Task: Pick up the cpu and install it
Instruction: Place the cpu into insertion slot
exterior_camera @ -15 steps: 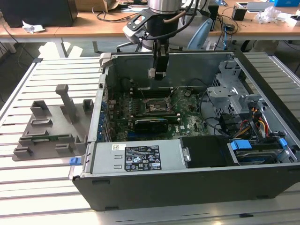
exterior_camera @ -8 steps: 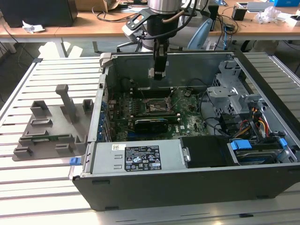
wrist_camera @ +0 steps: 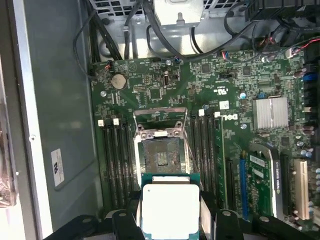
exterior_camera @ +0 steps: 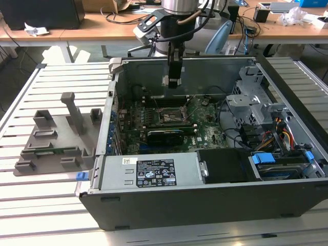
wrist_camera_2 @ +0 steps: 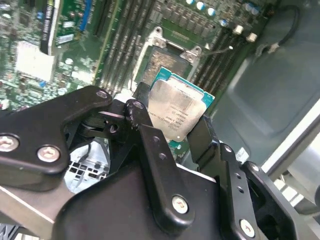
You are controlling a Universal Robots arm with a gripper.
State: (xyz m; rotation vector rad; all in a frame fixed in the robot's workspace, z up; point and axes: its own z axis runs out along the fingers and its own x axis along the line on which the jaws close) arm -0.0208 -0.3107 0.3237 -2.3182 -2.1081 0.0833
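The cpu point(wrist_camera_2: 176, 111), a flat square chip with a silver top and green edge, sits clamped between my black fingers point(wrist_camera_2: 145, 130); it also shows in the first wrist view point(wrist_camera: 169, 207). My gripper point(exterior_camera: 172, 81) hangs inside the open computer case, above the motherboard. The black socket point(wrist_camera: 161, 152) with its metal frame lies open on the board, a short way ahead of the chip in the first wrist view. The socket point(wrist_camera_2: 167, 59) lies beyond the chip in the second wrist view. In the exterior view the socket point(exterior_camera: 170, 114) lies below and slightly forward of my gripper.
The open case point(exterior_camera: 205, 205) stands on a slatted white table. A grey plastic tray point(exterior_camera: 56, 143) lies at the exterior view's left. Memory slots point(wrist_camera: 115, 165) flank the socket, cables point(wrist_camera: 150, 35) run near the board's edge, and a drive cage point(exterior_camera: 246, 107) fills the case's right side.
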